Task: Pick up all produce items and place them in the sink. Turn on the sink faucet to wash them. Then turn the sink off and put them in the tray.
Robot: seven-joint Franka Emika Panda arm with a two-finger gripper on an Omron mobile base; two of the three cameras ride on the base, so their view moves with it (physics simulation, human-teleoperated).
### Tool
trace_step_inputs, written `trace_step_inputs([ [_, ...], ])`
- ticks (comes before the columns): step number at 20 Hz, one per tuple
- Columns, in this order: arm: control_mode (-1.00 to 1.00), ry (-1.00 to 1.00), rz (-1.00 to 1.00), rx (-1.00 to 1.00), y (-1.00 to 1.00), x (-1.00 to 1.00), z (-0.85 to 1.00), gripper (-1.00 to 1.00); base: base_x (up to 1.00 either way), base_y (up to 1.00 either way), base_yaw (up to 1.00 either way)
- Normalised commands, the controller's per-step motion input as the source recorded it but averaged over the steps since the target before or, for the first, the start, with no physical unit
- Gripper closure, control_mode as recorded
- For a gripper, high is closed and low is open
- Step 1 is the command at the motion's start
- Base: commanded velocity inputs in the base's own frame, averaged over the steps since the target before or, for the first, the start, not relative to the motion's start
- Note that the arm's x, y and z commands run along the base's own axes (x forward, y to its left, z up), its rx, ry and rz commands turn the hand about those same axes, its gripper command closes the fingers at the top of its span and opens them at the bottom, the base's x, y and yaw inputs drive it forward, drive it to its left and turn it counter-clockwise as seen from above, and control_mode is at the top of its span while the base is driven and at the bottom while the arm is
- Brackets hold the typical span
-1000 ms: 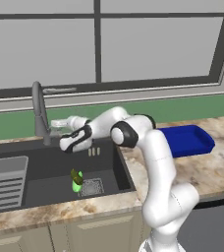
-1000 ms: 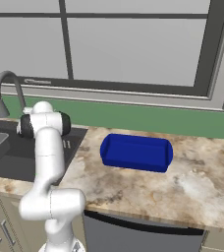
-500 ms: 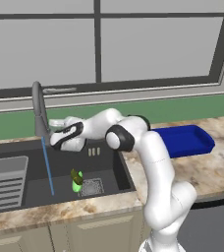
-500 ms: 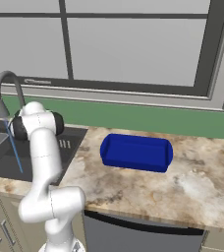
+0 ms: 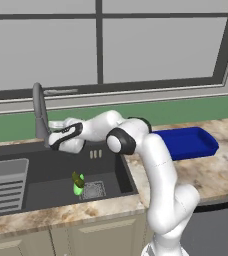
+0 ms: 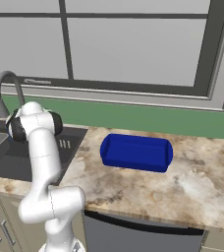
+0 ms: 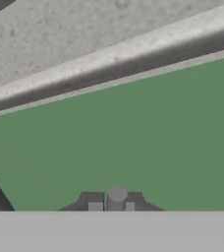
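The two produce items lie together on the floor of the sink (image 5: 41,187), beside its square drain grate (image 5: 94,190): the bright lime-green one (image 5: 78,190) in front, the darker olive one (image 5: 77,178) just behind it. My gripper (image 5: 51,144) is at the foot of the sink faucet (image 5: 38,111), next to its side lever, with the fingers close together and shut. In the hand view my gripper (image 7: 112,205) faces the green wall, and a small grey round stub sits right at its tips. No water runs from the spout. The blue tray (image 5: 187,142) lies on the counter to the right, with nothing in it.
A grey ribbed rack (image 5: 4,184) fills the sink's left part. The marble counter (image 6: 148,189) stretches right of the sink around the tray (image 6: 136,152). The faucet (image 6: 5,83) arches behind my arm's elbow. A window sill (image 7: 109,59) runs above the green wall.
Half a second ago a thin stream of water fell from the spout; now there is none. My gripper has shifted slightly by the faucet base. The produce has not moved.
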Motion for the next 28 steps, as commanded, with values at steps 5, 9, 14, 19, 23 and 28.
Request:
trace_step_inputs([
  [5, -1.0, 0.0, 0.17, -0.04, 0.4, 0.01, 0.07, 1.0, 0.0, 0.0, 0.0],
  [9, -1.0, 0.0, 0.11, -0.04, 0.34, 0.0, 0.01, 1.0, 0.0, 0.0, 0.0],
  [14, -1.0, -0.02, 0.0, -0.01, 0.04, -0.07, 0.0, 1.0, 0.0, 0.0, 0.0],
  [19, -1.0, -0.02, 0.0, -0.01, -0.03, -0.06, -0.03, -1.0, 0.0, 0.0, 0.0],
  [23, -1.0, -0.01, 0.0, 0.0, -0.08, 0.0, 0.0, -1.0, 0.0, 0.0, 0.0],
  [28, -1.0, 0.0, 0.0, 0.0, -0.04, 0.0, 0.24, -1.0, 0.0, 0.0, 0.0],
])
